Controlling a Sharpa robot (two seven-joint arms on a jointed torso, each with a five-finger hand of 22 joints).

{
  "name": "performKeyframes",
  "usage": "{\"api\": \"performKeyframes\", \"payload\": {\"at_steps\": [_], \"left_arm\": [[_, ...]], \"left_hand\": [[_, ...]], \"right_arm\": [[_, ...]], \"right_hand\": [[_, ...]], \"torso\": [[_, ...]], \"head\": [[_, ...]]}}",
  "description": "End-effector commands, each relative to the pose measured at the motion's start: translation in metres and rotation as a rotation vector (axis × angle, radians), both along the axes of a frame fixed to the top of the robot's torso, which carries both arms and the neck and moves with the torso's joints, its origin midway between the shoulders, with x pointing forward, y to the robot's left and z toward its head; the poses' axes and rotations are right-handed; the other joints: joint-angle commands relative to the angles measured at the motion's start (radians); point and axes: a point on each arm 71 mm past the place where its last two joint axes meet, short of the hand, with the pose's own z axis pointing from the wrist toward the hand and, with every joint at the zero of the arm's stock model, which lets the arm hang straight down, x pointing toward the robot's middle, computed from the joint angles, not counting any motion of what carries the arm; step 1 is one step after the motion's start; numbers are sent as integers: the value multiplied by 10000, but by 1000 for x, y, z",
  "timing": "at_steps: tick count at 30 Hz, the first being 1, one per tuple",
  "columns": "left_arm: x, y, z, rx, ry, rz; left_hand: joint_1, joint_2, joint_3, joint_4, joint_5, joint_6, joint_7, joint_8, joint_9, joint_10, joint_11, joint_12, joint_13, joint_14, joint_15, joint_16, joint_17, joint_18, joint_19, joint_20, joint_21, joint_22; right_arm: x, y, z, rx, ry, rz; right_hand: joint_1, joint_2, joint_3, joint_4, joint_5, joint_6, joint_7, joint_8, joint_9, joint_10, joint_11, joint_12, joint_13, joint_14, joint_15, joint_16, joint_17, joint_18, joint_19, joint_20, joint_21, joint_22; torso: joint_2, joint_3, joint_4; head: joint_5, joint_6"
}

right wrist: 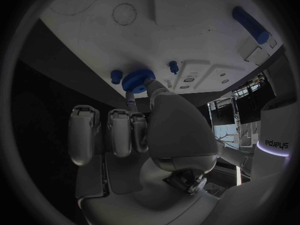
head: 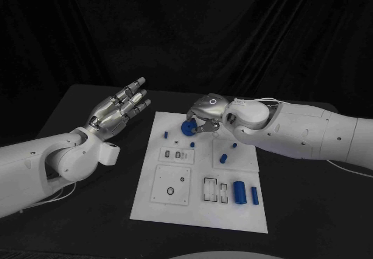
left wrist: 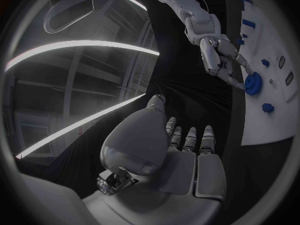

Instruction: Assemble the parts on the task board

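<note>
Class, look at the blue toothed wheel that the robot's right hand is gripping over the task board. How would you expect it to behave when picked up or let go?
The blue toothed wheel keeps its round shape in the right hand, so it is probably stiff. Its toothed rim should help against slipping. Being round, it might roll if it landed on edge on the task board; landing flat, it would likely stay put.

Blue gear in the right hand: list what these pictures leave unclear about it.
- Head view: the right hand covers part of the blue gear, so its underside and any seating on the task board stay hidden.
- Right wrist view: the fingers hide the gear's near side.
- Left wrist view: the gear is too small to read teeth or bore.
- The left hand hides nothing of it.
</note>
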Motion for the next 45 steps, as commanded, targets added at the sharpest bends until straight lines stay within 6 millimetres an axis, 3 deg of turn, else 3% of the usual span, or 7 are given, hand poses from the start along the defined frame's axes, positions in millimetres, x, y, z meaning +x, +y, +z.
{"api": "performKeyframes", "payload": {"at_steps": [1,6,23,27,33,39,45], "left_arm": [[0,-2,2,-103,-83,-167],[0,-2,2,-104,-81,-173],[0,0,2,-107,-83,-147],[0,3,2,-87,-86,-73],[-1,5,2,-79,-81,-40],[0,6,1,-66,-83,-13],[1,5,0,-82,-73,-58]], "left_hand": [[103,-15,61,-15,64,-16,55,29,7,-7,50,-41,-9,34,68,-13,-2,75,3,104,48,16],[109,-16,65,-17,77,-16,59,30,7,-13,53,-43,-11,32,71,-14,-3,75,3,105,48,16],[129,-21,76,-24,106,-29,64,28,5,-20,58,-45,-13,31,76,-14,-3,74,2,109,46,15],[129,-21,76,-24,106,-29,64,28,5,-20,58,-45,-13,31,76,-14,-3,74,2,109,46,15],[139,-24,82,-28,121,-26,67,28,6,-14,60,-43,-11,32,77,-14,-3,74,2,111,47,15],[154,-30,89,-33,141,-25,69,29,6,-17,63,-44,-12,33,80,-13,-3,73,1,113,46,15],[176,-32,102,-41,173,-26,71,29,6,-21,62,-45,-13,33,81,-13,-3,73,0,115,45,14]], "right_arm": [[0,1,0,-82,-16,71],[1,2,0,-82,-24,62],[0,-13,2,154,-253,-37],[-3,-31,9,364,-483,-214],[-10,-66,24,665,-896,-668],[-19,-104,33,850,-1025,-1372],[-28,-133,29,926,-790,-2126]], "right_hand": [[-141,15,47,-9,-159,-488,8,-350,-189,1031,-36,35,2633,814,-60,-123,1505,36,317,-17,-96,1854],[-140,0,78,-86,-225,-1256,-73,-860,-488,1031,-103,35,2633,803,-108,-160,1457,51,286,-62,-174,1831],[-55,-4,129,-261,-10,-1698,-88,-895,-782,987,-121,-14,2573,770,-123,-282,1314,87,211,-80,-341,1764],[-125,-7,119,-231,-30,-1543,-98,-817,-804,951,-124,-55,2525,754,-126,-334,1258,103,178,-85,-412,1732],[-506,-12,-71,120,-902,-983,-22,-611,-820,1031,-83,35,2633,838,-101,-36,1591,36,334,-69,-186,1892],[-620,-77,-159,401,-813,-364,-18,-320,-647,1031,-75,35,2633,927,-96,319,1990,-96,619,-65,323,2197],[-619,-144,-193,512,-867,-392,-25,-300,-579,1031,-80,35,2633,950,-103,416,2097,-141,710,-69,497,2299]], "torso": [[-3,16,-16],[-18,19,-31],[-13,17,-24],[-15,15,-30],[-22,17,-28],[-37,16,-60],[-83,8,-117]], "head": [[3,5],[45,-36],[71,15],[66,105],[30,79],[-191,140],[-185,113]]}}
